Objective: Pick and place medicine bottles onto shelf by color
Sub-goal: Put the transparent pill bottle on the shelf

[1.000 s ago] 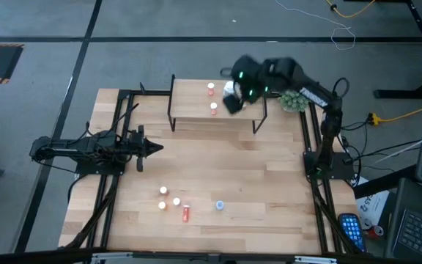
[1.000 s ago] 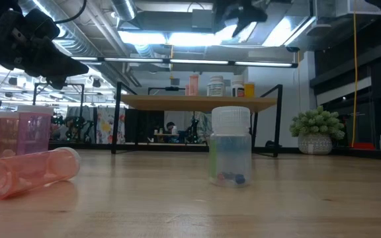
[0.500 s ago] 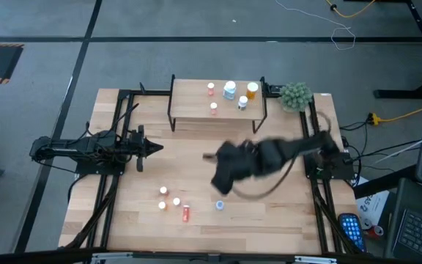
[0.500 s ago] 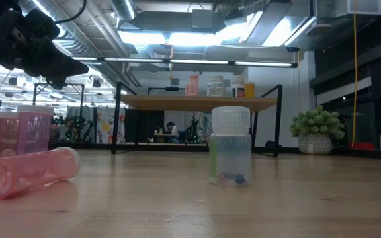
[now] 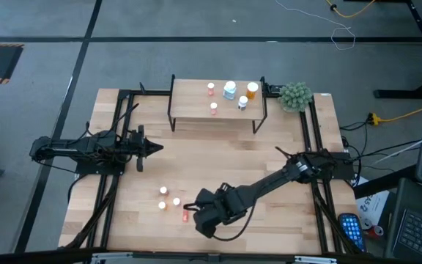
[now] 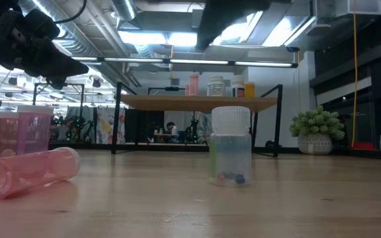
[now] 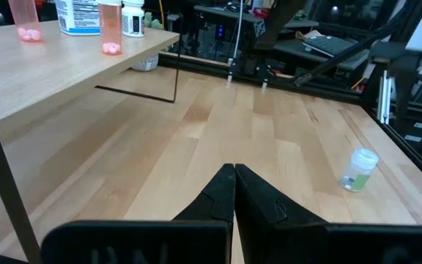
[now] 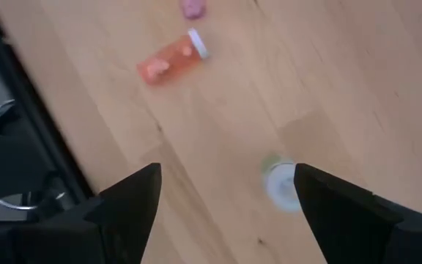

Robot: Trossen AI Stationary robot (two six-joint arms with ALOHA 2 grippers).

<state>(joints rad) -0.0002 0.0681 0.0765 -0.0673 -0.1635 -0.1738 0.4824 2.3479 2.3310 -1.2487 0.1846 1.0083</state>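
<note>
- Pale wood covers the counter [image 5: 269, 147] where your two dark arms work, with the shelf [image 5: 189, 110] standing at its far edge.
- Your right claw [image 5: 205, 218] hangs low over the near part of the counter, its fingers spread wide apart and holding nothing.
- Directly beneath it, in the right wrist view, a clear white-capped bottle [image 8: 280, 181] stands upright between the fingers but not yet touched.
- Just beside it a red bottle [image 5: 185, 213] lies on its side, and a few small white-capped bottles [image 5: 168, 198] stand a little farther left.
- On the shelf five bottles [image 5: 230, 90] already stand: two pink ones toward the left, a white-blue one, a small white one and an orange one toward the right.
- Risk: if you descend off centre, a finger could strike the cap and topple the clear bottle, which would then roll.
- Risk: the lying red bottle is near enough that a wide-open finger might nudge it away.
- Risk: carrying to the shelf, a low approach could knock bottles already standing there.
- A green fuzzy plant ball [image 5: 296, 96] sits just right of the shelf, near your right arm's path.
- Your left claw [image 7: 233, 192] waits at the counter's left side, fingers pressed together and empty, well apart from everything.
</note>
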